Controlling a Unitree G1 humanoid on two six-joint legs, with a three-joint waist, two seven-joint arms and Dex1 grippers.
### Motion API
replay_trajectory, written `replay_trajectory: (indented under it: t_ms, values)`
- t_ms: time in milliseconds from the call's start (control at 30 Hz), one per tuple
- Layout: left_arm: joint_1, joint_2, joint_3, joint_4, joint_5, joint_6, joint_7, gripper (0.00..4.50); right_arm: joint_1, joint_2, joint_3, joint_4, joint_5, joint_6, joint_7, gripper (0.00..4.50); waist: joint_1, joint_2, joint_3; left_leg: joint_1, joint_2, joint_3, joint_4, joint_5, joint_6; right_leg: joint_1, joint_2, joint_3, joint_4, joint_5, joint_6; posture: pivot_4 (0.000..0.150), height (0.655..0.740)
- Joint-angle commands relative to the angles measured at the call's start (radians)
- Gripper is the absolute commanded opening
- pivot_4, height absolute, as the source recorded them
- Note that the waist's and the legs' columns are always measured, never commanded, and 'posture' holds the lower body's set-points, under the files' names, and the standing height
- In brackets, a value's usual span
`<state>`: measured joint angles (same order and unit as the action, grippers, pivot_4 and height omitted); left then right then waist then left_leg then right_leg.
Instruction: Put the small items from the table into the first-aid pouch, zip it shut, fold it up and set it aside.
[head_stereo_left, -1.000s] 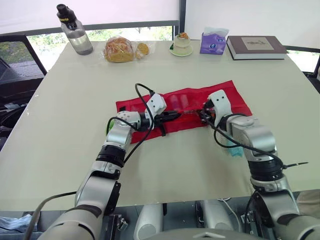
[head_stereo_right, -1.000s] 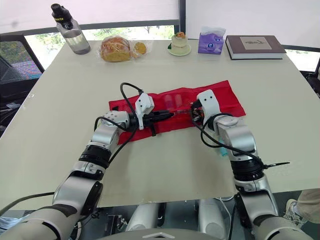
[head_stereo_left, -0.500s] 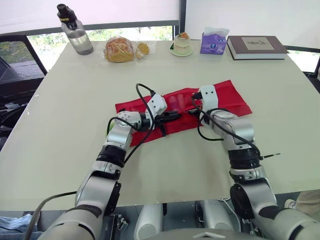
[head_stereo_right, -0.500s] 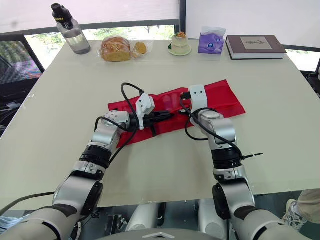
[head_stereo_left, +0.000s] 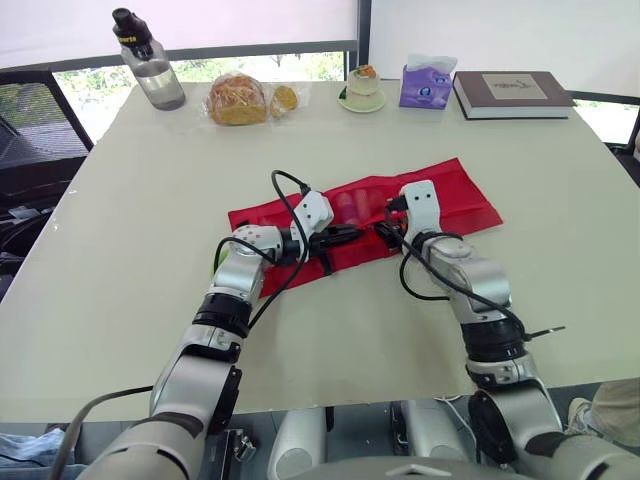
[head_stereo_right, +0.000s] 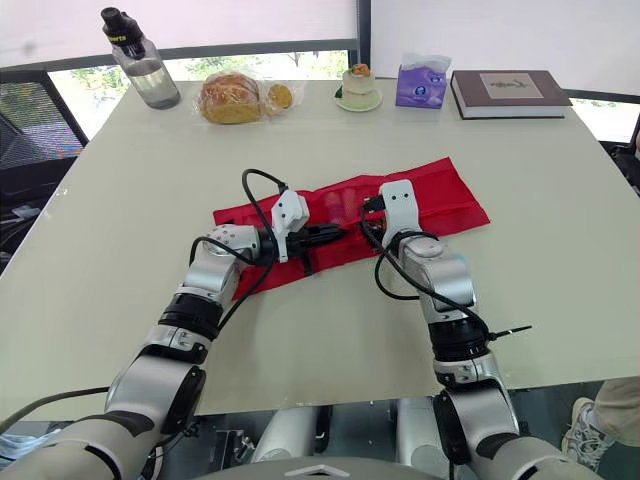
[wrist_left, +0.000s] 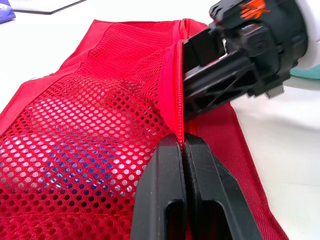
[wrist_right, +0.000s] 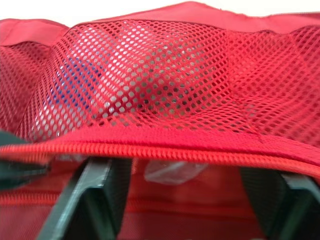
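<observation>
Left gripper (wrist_left: 183, 150): fingers pressed flat together, pinching the raised zip seam of the first-aid pouch (head_stereo_left: 455, 195). Right gripper (head_stereo_left: 386, 231): just beside it on the same seam, fingers (wrist_right: 97, 197) spread wide with both tips under the raised zip (wrist_right: 200, 150) edge, gripping nothing. Cannot make out the slider.

Pouch lies opened out, long and at an angle, mid-table (head_stereo_left: 140, 200). Through the mesh pocket (wrist_left: 95, 125) show a blue item (wrist_right: 75, 75) and a clear packet (wrist_right: 172, 170); the packet sits close under the zip teeth.

Risks, as I judge them:
- Right fingers close on cloth instead of the slider, so the pull only bunches the seam.
- Left pinch is narrow; a hard tug slips it and the whole pouch slides across the smooth top.
- Loose mesh or the clear packet gets caught in the teeth and jams the zip.
- Grippers nearly touching, so a small drift knocks one into the other.

Far edge: bottle (head_stereo_left: 150, 65), bagged bread (head_stereo_left: 238, 100), dessert cup (head_stereo_left: 362, 88), tissue pack (head_stereo_left: 428, 82), book (head_stereo_left: 512, 93). All well apart from the work.
</observation>
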<state>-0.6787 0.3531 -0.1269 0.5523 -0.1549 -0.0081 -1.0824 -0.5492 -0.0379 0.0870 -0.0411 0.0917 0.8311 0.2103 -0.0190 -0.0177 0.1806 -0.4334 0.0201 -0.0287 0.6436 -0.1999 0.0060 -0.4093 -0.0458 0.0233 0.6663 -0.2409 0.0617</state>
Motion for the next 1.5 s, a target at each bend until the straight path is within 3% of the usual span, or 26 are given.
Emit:
replay_trajectory:
  t_ms: [33, 100, 200, 333, 367, 967, 1333, 1500]
  values:
    - [-0.003, 0.007, 0.002, -0.034, 0.002, -0.014, -0.001, 0.0, 0.069, -0.048, 0.027, -0.122, 0.022, -0.096, 0.074, 3.15, 0.0, 0.0, 0.0, 0.0, 0.0, 0.0, 0.0, 0.0, 0.0, 0.0, 0.0, 0.0, 0.0, 0.0, 0.0, 0.15, 0.74]
    - [-0.003, 0.007, 0.004, -0.034, 0.002, -0.012, -0.001, 0.0, 0.103, -0.059, 0.024, -0.143, 0.029, -0.127, 0.084, 3.15, 0.0, 0.0, 0.0, 0.0, 0.0, 0.0, 0.0, 0.0, 0.0, 0.0, 0.0, 0.0, -0.001, 0.0, 0.0, 0.15, 0.74]
    - [-0.001, 0.012, 0.003, -0.033, 0.004, -0.011, -0.006, 0.0, 0.118, -0.061, 0.027, -0.137, 0.027, -0.183, 0.09, 2.33, -0.002, 0.0, 0.0, 0.0, 0.0, 0.0, 0.0, 0.0, 0.0, 0.0, 0.0, 0.0, -0.001, 0.0, 0.0, 0.15, 0.74]
    - [0.001, 0.009, -0.003, -0.04, 0.006, -0.008, -0.008, 0.0, 0.1, -0.054, 0.04, -0.061, 0.004, -0.267, 0.082, 0.33, -0.002, 0.0, 0.0, 0.0, 0.0, 0.0, 0.0, 0.0, 0.0, 0.0, 0.0, 0.0, -0.001, 0.0, 0.0, 0.15, 0.74]
    - [0.001, 0.006, -0.004, -0.042, 0.007, -0.007, -0.007, 0.0, 0.093, -0.047, 0.037, -0.038, 0.003, -0.282, 0.077, 0.12, -0.001, 0.0, 0.0, 0.0, 0.0, 0.0, 0.0, 0.0, 0.0, 0.0, 0.0, 0.0, -0.001, 0.0, 0.0, 0.15, 0.74]
    - [0.007, -0.001, -0.004, -0.053, 0.009, -0.006, 0.001, 0.0, -0.074, 0.027, 0.028, 0.353, -0.043, -0.593, 0.041, 0.12, -0.002, 0.0, 0.0, 0.0, 0.0, 0.0, -0.001, 0.0, 0.0, 0.0, 0.0, 0.0, -0.001, 0.0, 0.0, 0.15, 0.74]
    - [-0.024, 0.053, 0.04, 0.018, 0.015, -0.028, 0.047, 0.0, 0.179, -0.123, 0.068, -0.084, 0.015, -0.445, 0.216, 0.12, -0.002, 0.0, 0.0, 0.001, 0.0, 0.0, -0.001, 0.0, 0.0, 0.0, 0.0, 0.001, 0.0, 0.0, 0.0, 0.15, 0.74]
    - [-0.011, 0.099, 0.062, 0.029, 0.005, -0.025, 0.053, 0.0, 0.345, -0.245, -0.008, -0.323, 0.111, -0.444, 0.313, 0.12, -0.002, 0.0, 0.0, 0.001, 0.001, 0.0, -0.001, 0.0, 0.0, 0.0, 0.0, 0.0, -0.001, 0.0, 0.0, 0.15, 0.74]
